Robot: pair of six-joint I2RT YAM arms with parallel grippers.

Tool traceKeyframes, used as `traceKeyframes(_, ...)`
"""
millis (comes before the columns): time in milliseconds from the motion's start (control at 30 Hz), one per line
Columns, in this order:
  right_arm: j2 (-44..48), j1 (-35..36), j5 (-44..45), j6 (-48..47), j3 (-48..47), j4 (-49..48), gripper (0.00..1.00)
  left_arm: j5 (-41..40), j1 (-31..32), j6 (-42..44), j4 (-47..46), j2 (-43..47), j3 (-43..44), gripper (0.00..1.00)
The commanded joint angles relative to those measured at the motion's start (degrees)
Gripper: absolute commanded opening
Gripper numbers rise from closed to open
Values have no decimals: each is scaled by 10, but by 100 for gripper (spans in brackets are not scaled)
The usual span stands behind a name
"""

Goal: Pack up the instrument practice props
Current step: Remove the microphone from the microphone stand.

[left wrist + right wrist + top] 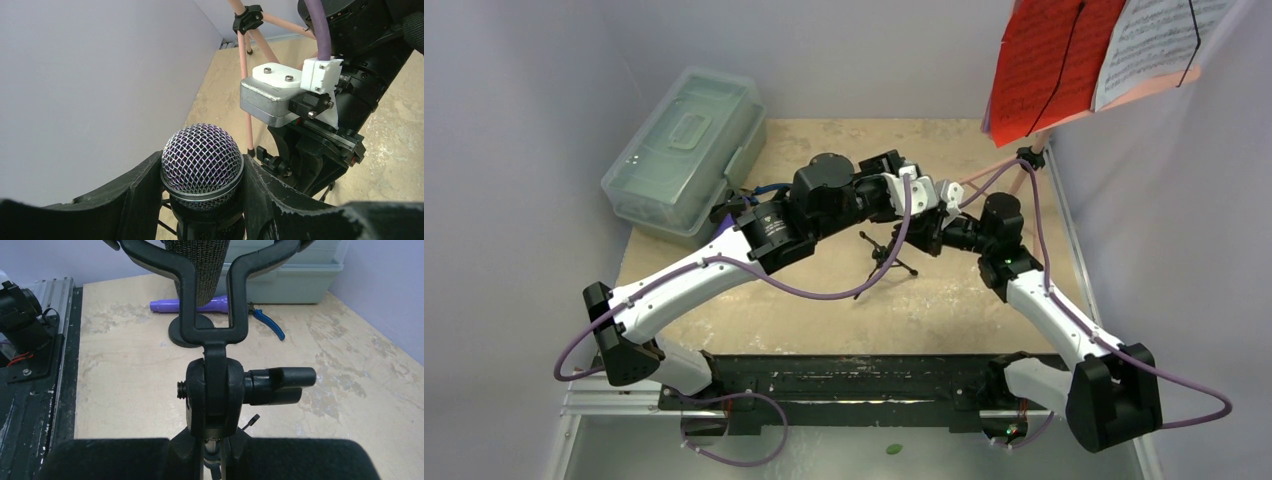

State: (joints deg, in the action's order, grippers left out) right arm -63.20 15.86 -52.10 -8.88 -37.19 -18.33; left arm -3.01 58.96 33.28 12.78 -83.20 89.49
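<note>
Fingers (145, 190) of the left gripper (202, 180) press against both sides of the black-silver microphone (201, 155), clamped at its mesh head. Facing it, the right gripper (212, 457) is closed tight on the thin stem of the black mic tripod (212, 390), just under the swivel joint. The tripod's forked clip rises above that gripper and cradles the microphone's body. Beyond the right gripper, flat on the bench (125, 365), lie the purple microphone (200, 305) and blue-handled pliers (267, 324), the clear greenish case (290, 275) behind them. Past the left gripper stands the pink music rack (248, 100), carrying red pages (1049, 65) and a white page (1159, 40).
</note>
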Motion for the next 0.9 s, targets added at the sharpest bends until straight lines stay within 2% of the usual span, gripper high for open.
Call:
traceKeyframes(0, -14, 3, 18, -5, -13, 57, 0, 7, 10, -34, -59, 17, 36, 6)
traceKeyframes(167, -14, 4, 14, -6, -14, 57, 0, -1, 10, -2, -72, 43, -27, 19)
traceKeyframes(333, -15, 10, 19, -17, -17, 69, 0, -19, 10, -7, -61, 38, -34, 21)
traceKeyframes(433, -12, 18, 26, -25, -25, 82, 0, -31, 10, -35, -6, 1, 41, 20)
traceKeyframes(500, -10, 24, 29, -31, -27, 89, 0, -62, 10, -52, 72, -38, 109, 13)
traceKeyframes(533, -7, 28, 31, -35, -28, 92, 0, -84, 10, -67, 104, -59, 140, 4)
traceKeyframes(567, -5, 33, 35, -41, -29, 96, 0, -102, 10, -84, 135, -79, 173, 0)
traceKeyframes(633, -2, 40, 43, -48, -31, 103, 0, -103, 10, -113, 174, -105, 218, 0)
traceKeyframes(767, -5, 46, 54, -52, -36, 109, 0, -75, 11, -162, 169, -116, 263, 0)
traceKeyframes(867, -6, 48, 61, -51, -36, 110, 0, -56, 11, -171, 136, -104, 263, 0)
